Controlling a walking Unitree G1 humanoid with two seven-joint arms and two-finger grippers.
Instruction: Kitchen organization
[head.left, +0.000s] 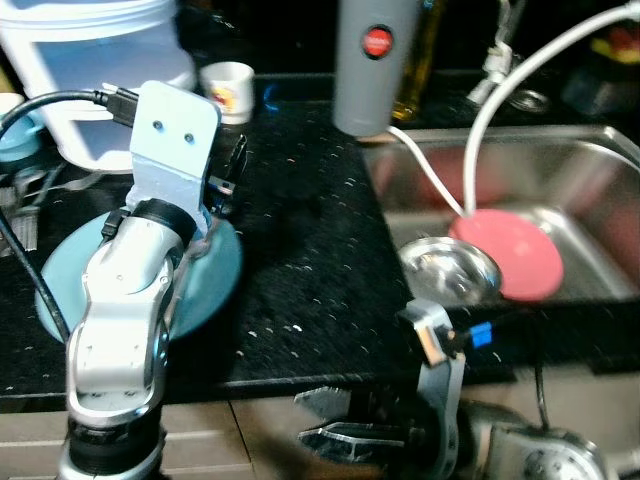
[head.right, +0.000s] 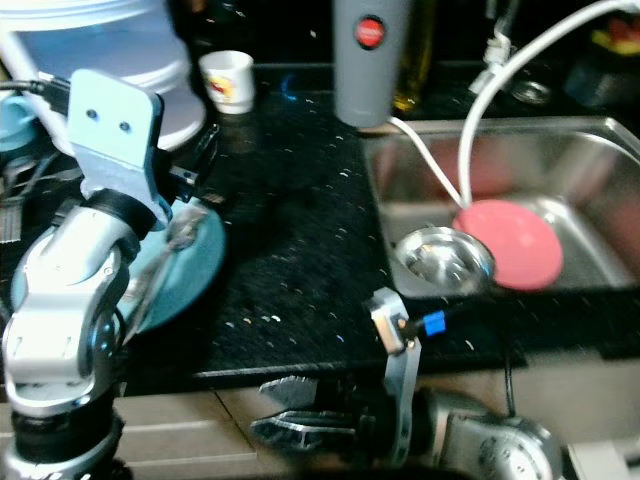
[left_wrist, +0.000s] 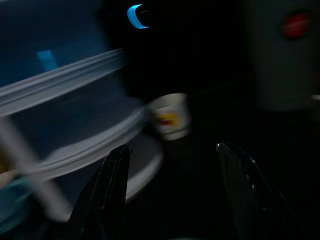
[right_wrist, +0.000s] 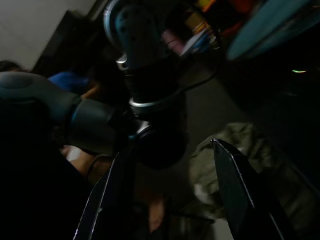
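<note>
Right now I have my left gripper (left_wrist: 172, 195) raised over the blue plate (head.left: 215, 275) on the black counter (head.left: 310, 240), its fingers spread with nothing between them. Ahead of it, toward the back, stands the small cup (left_wrist: 170, 116), beside the big white tub (head.left: 100, 70). My right gripper (right_wrist: 172, 192) is held in front of the counter edge, also spread and empty, so I judge the left arm nearer to both.
</note>
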